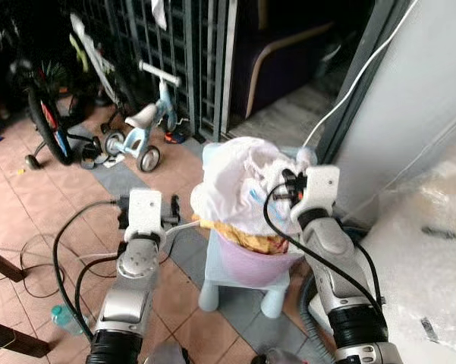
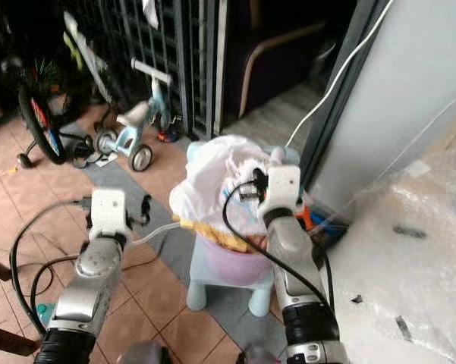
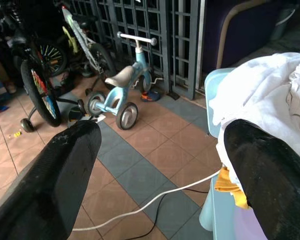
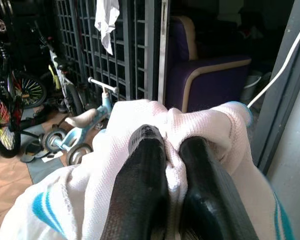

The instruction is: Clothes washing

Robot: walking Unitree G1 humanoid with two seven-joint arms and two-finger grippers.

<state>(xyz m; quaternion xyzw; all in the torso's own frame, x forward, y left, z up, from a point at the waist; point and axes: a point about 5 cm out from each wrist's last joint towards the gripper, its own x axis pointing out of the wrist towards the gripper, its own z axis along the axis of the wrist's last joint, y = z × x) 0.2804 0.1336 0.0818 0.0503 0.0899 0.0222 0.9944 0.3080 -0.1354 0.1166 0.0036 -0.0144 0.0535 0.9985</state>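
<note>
Right gripper (image 4: 172,187) pinched tight on a fold of white cloth with teal stripes (image 4: 140,145), heaped in the pink plastic basket (image 1: 254,262) atop a pale blue stool (image 1: 228,284). Left gripper (image 3: 159,165) spread wide, empty, just beside the heap's edge. Open tiled floor (image 1: 30,205) leftward; blue tricycle (image 1: 140,133) well apart.

Right end effector (image 4: 172,165) extended forward, fingers pinched together; left end effector (image 3: 159,170) raised alongside, fingers spread wide
</note>
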